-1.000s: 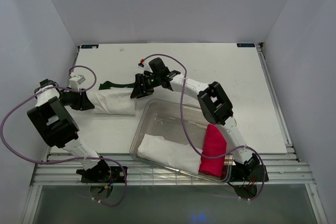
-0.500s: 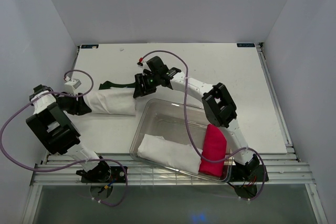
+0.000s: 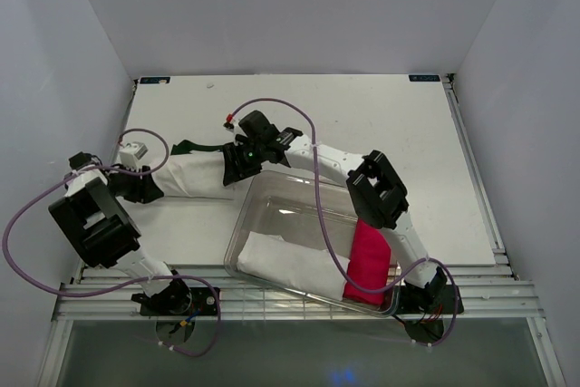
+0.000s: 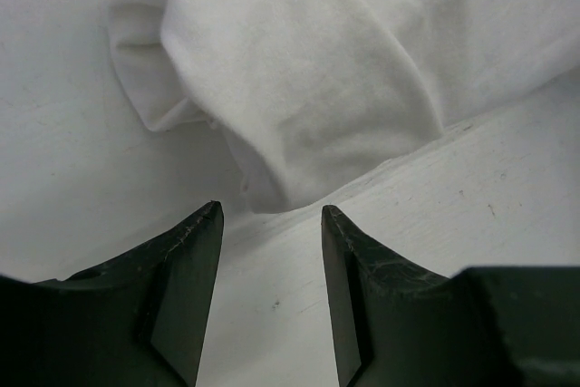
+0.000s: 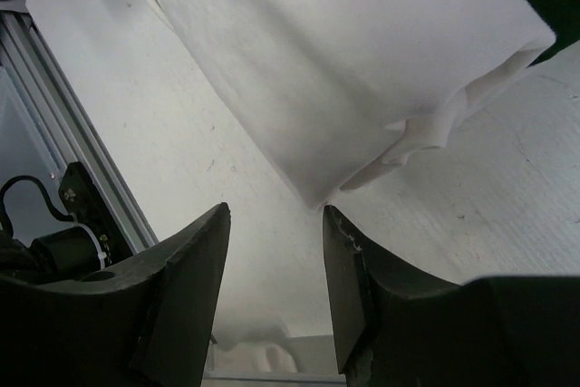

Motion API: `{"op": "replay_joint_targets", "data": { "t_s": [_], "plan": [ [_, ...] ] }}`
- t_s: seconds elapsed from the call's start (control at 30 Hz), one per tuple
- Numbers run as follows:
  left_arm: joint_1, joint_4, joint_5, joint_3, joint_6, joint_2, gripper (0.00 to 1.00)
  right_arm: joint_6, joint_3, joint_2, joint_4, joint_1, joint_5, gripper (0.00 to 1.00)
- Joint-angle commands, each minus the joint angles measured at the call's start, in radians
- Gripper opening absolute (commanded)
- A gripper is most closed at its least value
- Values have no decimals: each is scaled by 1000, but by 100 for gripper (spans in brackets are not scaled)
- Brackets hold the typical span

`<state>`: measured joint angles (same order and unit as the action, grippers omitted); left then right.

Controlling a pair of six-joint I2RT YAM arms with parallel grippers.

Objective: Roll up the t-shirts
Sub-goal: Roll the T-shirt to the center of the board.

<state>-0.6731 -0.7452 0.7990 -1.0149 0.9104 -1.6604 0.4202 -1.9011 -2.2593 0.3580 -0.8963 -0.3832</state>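
Both released: left end effector has backed off, right end effector has shifted; neither grasps anything; white cloth t-shirt, rolled, lies on worktop just left of clear plastic bin; roll looks finished; dark green t-shirt, left of bin too, awaits.

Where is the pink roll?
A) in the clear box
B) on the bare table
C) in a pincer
A: the pink roll lies inside the clear box, at its right end.
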Motion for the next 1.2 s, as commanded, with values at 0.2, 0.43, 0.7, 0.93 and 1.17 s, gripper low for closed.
{"op": "replay_joint_targets", "data": {
  "t_s": [0.2,0.43,0.7,0.93,1.17],
  "plan": [
    [30,118,9,59,-47,37,57,31,11,-16,18,-18,63,51],
    [33,145,-1,52,-65,27,56,55,11,-14,39,-20,152,55],
    [49,145,81,79,-54,44,39,106,-113,-138,1,-18,69,37],
    [47,150,85,68,-71,40,4,155,-206,-201,-60,20,75,8],
    [49,161,131,58,-107,36,0,160,-348,-252,-129,60,81,8]
  ]
}}
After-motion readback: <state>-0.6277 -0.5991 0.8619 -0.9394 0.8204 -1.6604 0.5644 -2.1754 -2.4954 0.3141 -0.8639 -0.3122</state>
